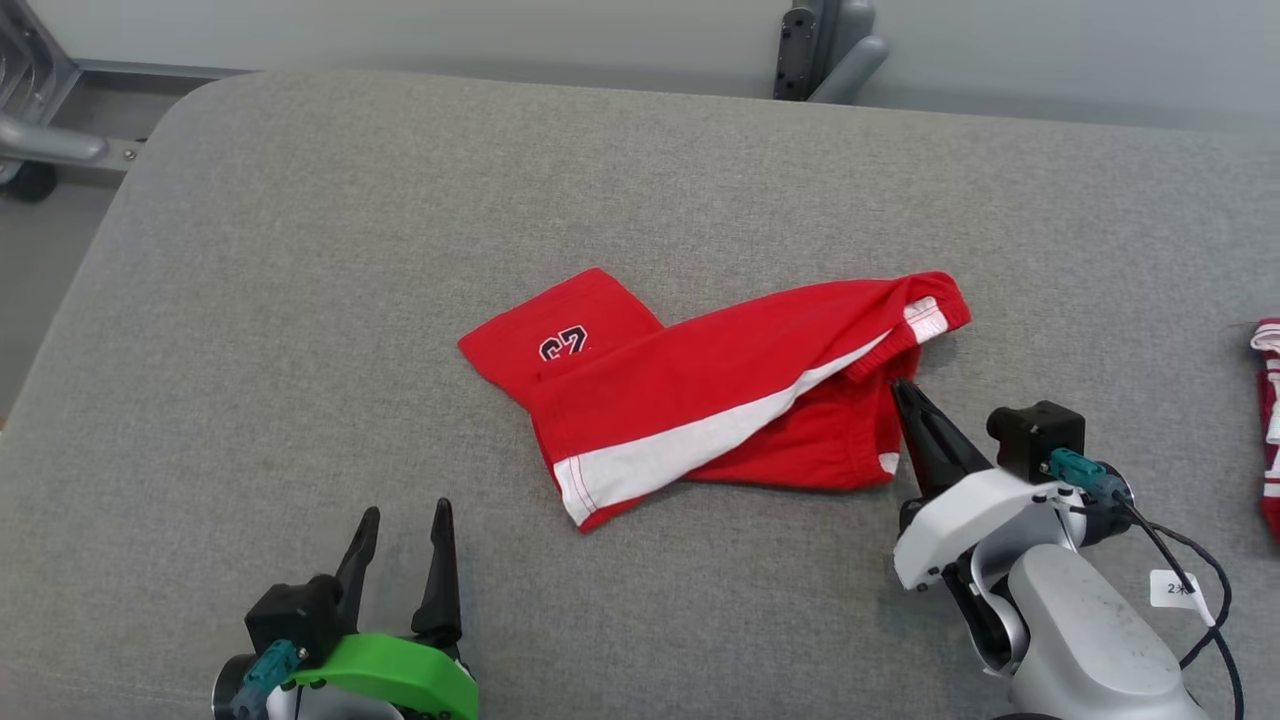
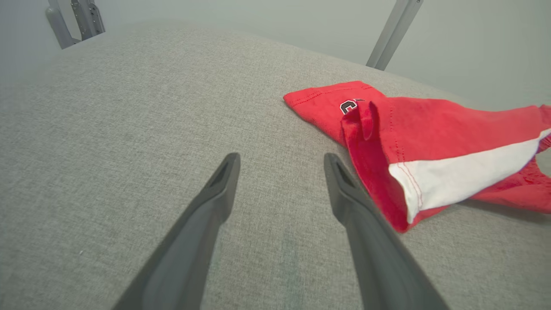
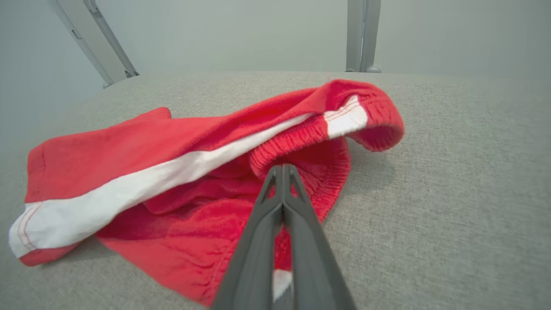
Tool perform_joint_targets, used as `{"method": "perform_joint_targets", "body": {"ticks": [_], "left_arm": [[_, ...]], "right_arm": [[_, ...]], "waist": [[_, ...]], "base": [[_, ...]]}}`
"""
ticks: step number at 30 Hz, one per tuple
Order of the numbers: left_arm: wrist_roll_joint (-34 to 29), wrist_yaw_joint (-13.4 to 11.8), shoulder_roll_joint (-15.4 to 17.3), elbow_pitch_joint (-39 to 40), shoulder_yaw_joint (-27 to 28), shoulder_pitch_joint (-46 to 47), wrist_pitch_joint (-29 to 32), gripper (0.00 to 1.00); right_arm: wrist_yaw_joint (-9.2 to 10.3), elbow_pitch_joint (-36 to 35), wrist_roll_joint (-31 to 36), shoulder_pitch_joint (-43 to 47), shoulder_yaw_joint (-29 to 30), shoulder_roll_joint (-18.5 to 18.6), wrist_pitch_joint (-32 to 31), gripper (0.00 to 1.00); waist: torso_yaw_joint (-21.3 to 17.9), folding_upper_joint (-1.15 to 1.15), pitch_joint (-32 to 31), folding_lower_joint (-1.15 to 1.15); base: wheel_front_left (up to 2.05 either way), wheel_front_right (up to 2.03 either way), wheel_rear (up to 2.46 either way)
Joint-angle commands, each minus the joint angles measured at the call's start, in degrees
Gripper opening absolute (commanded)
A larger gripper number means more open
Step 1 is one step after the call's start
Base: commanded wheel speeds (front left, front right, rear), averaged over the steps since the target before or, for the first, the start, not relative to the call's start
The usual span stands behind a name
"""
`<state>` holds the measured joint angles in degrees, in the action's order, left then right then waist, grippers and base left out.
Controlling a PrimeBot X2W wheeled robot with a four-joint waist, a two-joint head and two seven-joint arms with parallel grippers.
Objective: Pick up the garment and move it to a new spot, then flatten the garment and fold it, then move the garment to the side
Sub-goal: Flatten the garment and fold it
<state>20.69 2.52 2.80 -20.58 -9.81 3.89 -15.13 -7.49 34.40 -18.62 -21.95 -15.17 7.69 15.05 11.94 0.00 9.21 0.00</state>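
The garment [image 1: 700, 400] is a pair of red shorts with a white side stripe and a dark number print, lying crumpled and partly doubled over in the middle of the grey padded surface [image 1: 300, 250]. My right gripper [image 1: 900, 385] is shut, its tips just in front of the elastic waistband at the garment's right end. In the right wrist view the closed gripper [image 3: 282, 168] is seen in front of the ribbed band of the garment [image 3: 150, 146]. My left gripper [image 1: 405, 515] stands open at the lower left, apart from the cloth. In the left wrist view that gripper [image 2: 280, 159] holds nothing, with the garment [image 2: 430, 129] to its right.
Another red and white cloth [image 1: 1268, 430] lies at the surface's right edge. A metal frame [image 1: 40, 130] stands beyond the far left corner and a grey post [image 1: 820, 50] behind the far edge. Bare grey padding spreads left of and behind the garment.
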Motion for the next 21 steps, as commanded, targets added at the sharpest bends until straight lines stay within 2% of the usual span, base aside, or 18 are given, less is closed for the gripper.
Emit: {"method": "perform_joint_targets", "body": {"ticks": [1,9,13,14,15,21], "left_arm": [[0.2,0.1,0.2,-0.1,-0.2,-0.4,0.0,1.0],[-0.5,0.4,0.2,-0.8,0.2,-1.5,0.0,1.0],[-1.1,0.4,0.2,-0.7,1.8,-3.0,0.0,1.0],[-1.2,0.3,0.2,-0.6,2.2,-3.5,0.0,1.0],[-1.2,0.2,0.2,-0.5,2.6,-4.1,0.0,1.0],[-1.7,0.1,0.2,0.2,5.1,-6.1,0.0,1.0]], "right_arm": [[0.01,-0.2,-0.5,0.6,-0.1,0.0,0.2,0.0],[0.01,0.1,-1.0,1.9,-0.2,-0.6,0.2,0.0],[0.02,-1.2,-0.7,3.7,1.6,-0.8,0.2,0.0],[0.01,-1.8,-0.3,4.3,2.3,-0.8,0.2,0.27],[0.02,-2.3,0.0,5.1,3.0,-0.8,0.2,0.98],[0.01,-7.7,3.2,9.7,7.6,-0.8,0.2,1.0]], "waist": [[-1.2,0.0,-1.0,0.0],[-2.0,0.0,-3.1,0.0],[-3.1,0.0,-5.2,0.0],[-3.6,0.0,-5.8,0.0],[-4.1,0.0,-6.4,0.0],[-8.1,0.0,-8.6,0.0]], "base": [[0.0,0.0,0.0],[0.0,0.0,0.0],[0.0,0.0,0.0],[0.0,0.0,0.0],[0.0,0.0,0.0],[0.0,0.0,0.0]]}}
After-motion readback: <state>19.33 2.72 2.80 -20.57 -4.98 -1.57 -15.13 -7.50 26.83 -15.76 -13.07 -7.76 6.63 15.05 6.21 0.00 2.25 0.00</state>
